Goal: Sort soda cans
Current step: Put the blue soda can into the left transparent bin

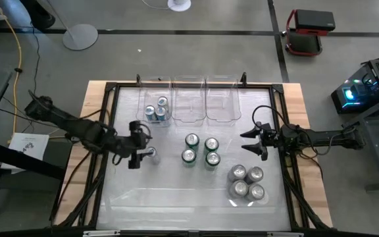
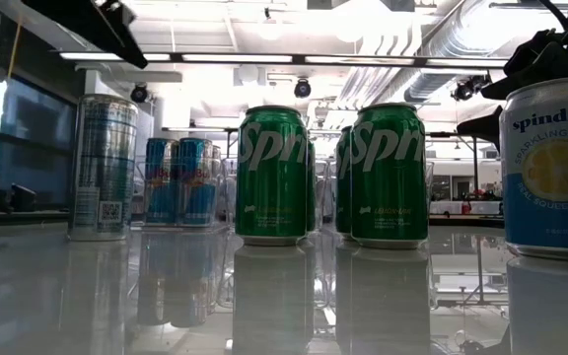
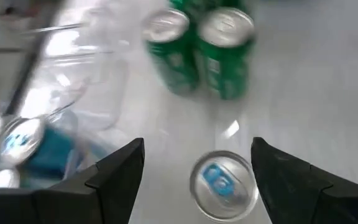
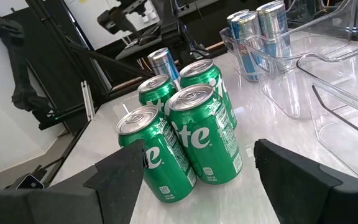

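Observation:
One slim blue soda can stands upright on the white table, alone, left of the green cans. My left gripper hangs open above it; in the left wrist view the can's top shows below and between the spread fingers, clear of them. Three blue cans stand in the far-left clear bin. Several green cans stand grouped mid-table, and several silver-grey cans at the near right. My right gripper waits open at the right, pointing level at the green cans.
Two more clear bins stand beside the first along the far edge. A black frame borders the table. In the low view the lone can stands left of the green cans. Bare table lies at the near left.

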You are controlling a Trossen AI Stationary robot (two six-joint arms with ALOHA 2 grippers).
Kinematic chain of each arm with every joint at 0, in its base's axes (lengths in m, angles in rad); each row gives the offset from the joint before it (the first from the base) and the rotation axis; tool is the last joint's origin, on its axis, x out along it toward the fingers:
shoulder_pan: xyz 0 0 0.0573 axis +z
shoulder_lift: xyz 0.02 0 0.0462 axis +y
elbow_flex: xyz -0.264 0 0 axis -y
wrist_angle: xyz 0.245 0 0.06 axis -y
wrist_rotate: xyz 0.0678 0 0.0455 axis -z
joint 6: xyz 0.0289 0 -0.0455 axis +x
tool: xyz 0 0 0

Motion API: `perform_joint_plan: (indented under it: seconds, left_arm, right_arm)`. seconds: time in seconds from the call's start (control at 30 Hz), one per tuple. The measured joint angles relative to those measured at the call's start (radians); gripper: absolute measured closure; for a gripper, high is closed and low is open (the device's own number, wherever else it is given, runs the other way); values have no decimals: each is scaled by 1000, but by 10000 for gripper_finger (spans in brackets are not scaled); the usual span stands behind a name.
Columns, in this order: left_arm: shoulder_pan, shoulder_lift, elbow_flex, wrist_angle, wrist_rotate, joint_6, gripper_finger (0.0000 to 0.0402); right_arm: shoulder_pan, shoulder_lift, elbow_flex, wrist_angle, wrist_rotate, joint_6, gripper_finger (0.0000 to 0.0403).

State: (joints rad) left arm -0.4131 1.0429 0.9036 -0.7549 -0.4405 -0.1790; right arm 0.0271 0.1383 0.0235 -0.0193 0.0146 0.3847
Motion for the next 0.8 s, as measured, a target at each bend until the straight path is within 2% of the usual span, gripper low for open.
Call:
perform_joint_plan:
  seconds: [0.1,0.17,0.27,0.47,0.6,0.8]
  left_arm:
    - [26,62,63,-42,156,133,129]
    - [42,120,115,-117,234,155,128]
    - [74,234,203,-268,304,191,128]
    - [81,437,380,-413,316,411,128]
    - [81,521,479,-480,297,538,128]
    - [103,592,503,-582,301,622,128]
  right_arm:
    - [0,0,0,0,0,0,112]
    - [0,0,0,0,0,0,112]
    - [0,0,0,0,0,0,112]
    - [0,0,0,0,0,0,112]
    - [0,0,0,0,0,0,112]
    - [0,0,0,0,0,0,112]
